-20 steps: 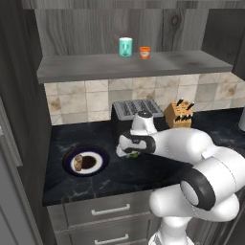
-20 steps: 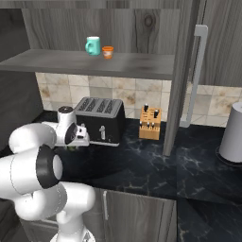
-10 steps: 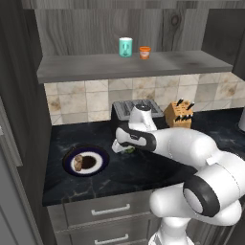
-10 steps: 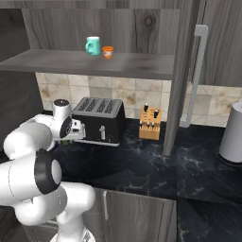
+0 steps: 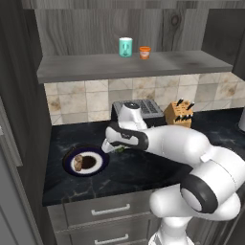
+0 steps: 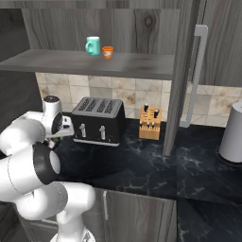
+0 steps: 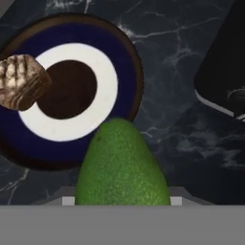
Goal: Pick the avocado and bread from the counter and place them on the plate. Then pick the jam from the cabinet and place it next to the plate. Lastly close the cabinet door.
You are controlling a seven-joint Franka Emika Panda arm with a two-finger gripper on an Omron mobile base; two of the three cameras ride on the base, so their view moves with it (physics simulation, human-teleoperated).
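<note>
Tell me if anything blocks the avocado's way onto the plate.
Nothing visible does. The gripper holds the avocado just beside the plate, with bare counter between. The bread sits on the plate's far side; the dark centre is free.

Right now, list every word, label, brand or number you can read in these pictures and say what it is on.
None can be read.
The jam shows no legible label: too small.
The cup has a faint mark, too blurred to read.
The toaster shows only knobs.
The plate, bread and avocado carry no writing.
</note>
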